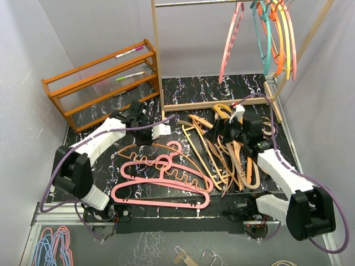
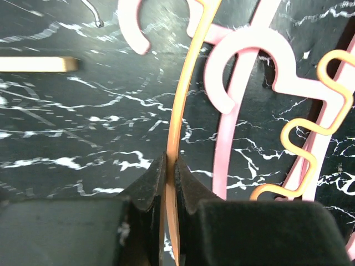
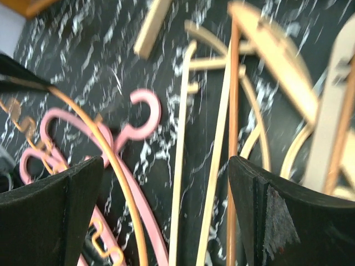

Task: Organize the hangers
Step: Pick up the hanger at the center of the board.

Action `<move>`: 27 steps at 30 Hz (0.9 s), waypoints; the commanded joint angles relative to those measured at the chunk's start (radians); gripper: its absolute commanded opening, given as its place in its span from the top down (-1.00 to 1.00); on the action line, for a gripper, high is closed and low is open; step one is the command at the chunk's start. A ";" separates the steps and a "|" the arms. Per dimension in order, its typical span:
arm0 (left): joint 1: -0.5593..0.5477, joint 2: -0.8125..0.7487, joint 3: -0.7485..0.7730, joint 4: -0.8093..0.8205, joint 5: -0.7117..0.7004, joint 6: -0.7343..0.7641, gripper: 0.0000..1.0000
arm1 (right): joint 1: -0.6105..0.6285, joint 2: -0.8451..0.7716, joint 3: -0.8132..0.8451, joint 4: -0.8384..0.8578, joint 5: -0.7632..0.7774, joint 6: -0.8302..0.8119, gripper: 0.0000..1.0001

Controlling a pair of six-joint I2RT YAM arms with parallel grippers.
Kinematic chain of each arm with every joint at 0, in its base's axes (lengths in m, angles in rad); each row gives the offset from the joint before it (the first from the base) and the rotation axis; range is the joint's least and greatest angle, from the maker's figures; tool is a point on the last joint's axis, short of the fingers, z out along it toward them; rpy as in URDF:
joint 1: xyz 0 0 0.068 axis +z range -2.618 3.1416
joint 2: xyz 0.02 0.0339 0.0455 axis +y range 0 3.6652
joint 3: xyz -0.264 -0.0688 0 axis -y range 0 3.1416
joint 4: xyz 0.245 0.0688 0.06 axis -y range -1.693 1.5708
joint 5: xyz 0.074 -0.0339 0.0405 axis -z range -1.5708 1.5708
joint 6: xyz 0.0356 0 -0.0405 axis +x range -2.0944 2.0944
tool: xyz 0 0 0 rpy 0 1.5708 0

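Was at the grasp step: pinched the thin orange hanger [image 2: 186,100] in the closed left gripper [image 2: 171,166], flat on the tabletop [image 1: 194,91] before the wooden frame [image 1: 157,55]. Held the right gripper [image 3: 166,166] wide open, empty, over tan wooden hangers [image 1: 238,160]. Probably needed next a lift clear of the crossing pink hangers [image 1: 161,191], then hooking onto the frame's rail.

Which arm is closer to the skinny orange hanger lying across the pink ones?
Left. The left fingers are pinched shut on the skinny orange hanger. The right fingers hover open apart from it, above the wooden hangers.
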 commanded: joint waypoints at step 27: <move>-0.001 -0.097 0.281 -0.152 0.091 -0.044 1.00 | 0.268 0.387 -0.311 0.849 -0.169 0.153 -0.98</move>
